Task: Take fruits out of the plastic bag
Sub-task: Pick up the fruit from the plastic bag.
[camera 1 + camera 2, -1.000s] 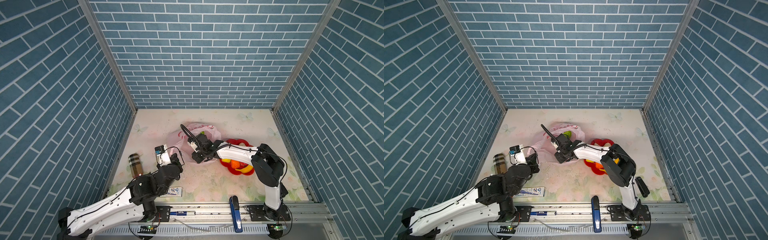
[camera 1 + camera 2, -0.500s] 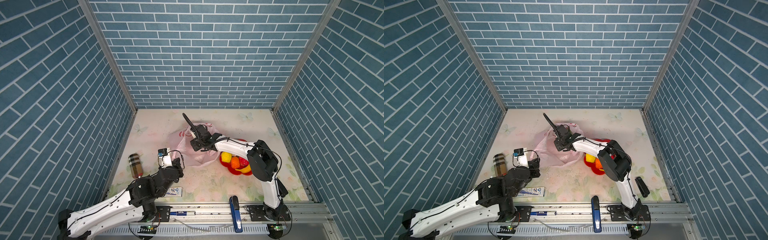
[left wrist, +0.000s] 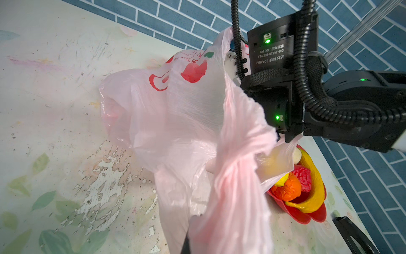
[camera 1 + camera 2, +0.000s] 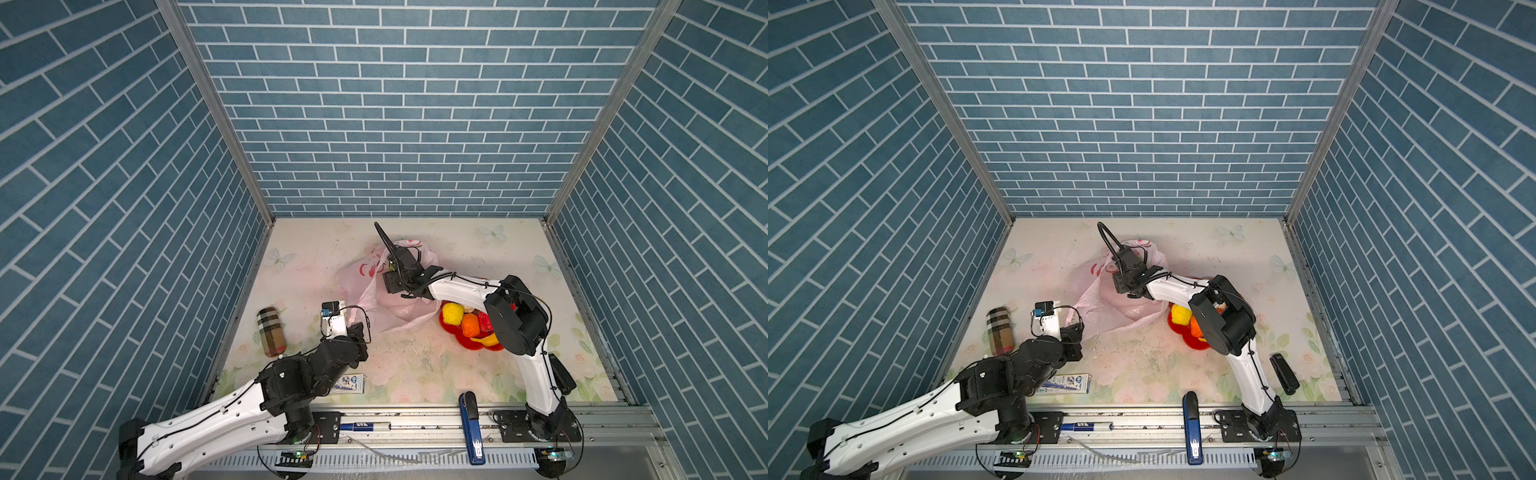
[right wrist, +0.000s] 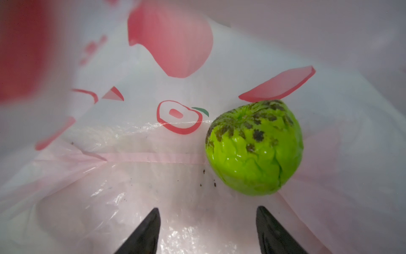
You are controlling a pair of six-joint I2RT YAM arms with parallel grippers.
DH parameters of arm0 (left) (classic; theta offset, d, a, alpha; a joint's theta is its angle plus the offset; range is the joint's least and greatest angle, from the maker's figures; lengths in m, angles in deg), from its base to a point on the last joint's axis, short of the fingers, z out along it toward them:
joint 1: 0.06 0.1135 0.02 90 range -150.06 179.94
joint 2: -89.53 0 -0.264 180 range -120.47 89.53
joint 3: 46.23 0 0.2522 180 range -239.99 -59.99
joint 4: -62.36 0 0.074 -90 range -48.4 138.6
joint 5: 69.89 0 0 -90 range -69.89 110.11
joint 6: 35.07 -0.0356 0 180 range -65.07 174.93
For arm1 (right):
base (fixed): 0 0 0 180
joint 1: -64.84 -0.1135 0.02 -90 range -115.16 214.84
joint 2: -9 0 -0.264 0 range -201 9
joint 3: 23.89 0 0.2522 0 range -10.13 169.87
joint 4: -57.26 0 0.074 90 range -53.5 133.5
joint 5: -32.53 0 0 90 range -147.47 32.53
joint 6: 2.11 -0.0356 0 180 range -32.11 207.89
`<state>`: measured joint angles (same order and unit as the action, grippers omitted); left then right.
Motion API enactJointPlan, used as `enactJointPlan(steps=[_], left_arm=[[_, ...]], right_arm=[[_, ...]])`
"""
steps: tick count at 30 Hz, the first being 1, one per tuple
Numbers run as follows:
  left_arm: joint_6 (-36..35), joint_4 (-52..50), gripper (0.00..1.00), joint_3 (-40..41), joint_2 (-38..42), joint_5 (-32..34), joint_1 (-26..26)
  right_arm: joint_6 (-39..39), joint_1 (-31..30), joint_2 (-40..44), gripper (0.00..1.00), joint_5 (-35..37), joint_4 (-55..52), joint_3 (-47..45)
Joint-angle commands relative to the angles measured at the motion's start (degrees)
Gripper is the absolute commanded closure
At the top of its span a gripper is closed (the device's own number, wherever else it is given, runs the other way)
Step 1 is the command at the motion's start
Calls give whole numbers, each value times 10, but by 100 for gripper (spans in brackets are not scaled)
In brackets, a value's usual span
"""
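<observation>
The pale-pink plastic bag (image 4: 395,309) lies mid-table, its mouth held up. My left gripper (image 4: 360,330) is shut on the bag's near edge (image 3: 230,198). My right gripper (image 5: 208,211) is inside the bag, open, with nothing between its fingers. A green fruit (image 5: 254,149) rests on the bag's bottom just ahead of one fingertip, not touching it. Both top views hide it. On the red plate (image 4: 459,341) beside the bag lie a yellow lumpy fruit (image 4: 452,313), an orange one (image 4: 469,325), a red one (image 4: 484,321) and a banana (image 3: 312,187).
A plaid cylinder (image 4: 271,332) lies by the left wall. A small printed carton (image 4: 349,383) sits under my left arm. A blue stapler (image 4: 471,428) and a pen (image 4: 363,426) lie on the front rail. A black object (image 4: 1283,372) lies front right.
My right gripper has moved back from the bag's front, gone into its mouth and opened wider. The bag now stands pulled open, and the green fruit no longer shows from above.
</observation>
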<state>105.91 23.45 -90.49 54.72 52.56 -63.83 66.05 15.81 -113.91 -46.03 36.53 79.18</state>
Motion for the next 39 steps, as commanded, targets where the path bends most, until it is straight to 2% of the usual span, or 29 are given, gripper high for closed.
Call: enactJointPlan(steps=[1,11,23,39], left_arm=[[-3,5,100,9,4,-9,-3],[1,10,100,24,14,-28,-3],[15,8,100,47,32,-49,-3],[14,52,100,71,11,-92,-3]], right_arm=[[-41,9,-18,28,16,17,28],[-93,20,-48,21,43,35,40],[-131,31,-86,18,15,54,77],[-174,41,-129,17,-32,111,113]])
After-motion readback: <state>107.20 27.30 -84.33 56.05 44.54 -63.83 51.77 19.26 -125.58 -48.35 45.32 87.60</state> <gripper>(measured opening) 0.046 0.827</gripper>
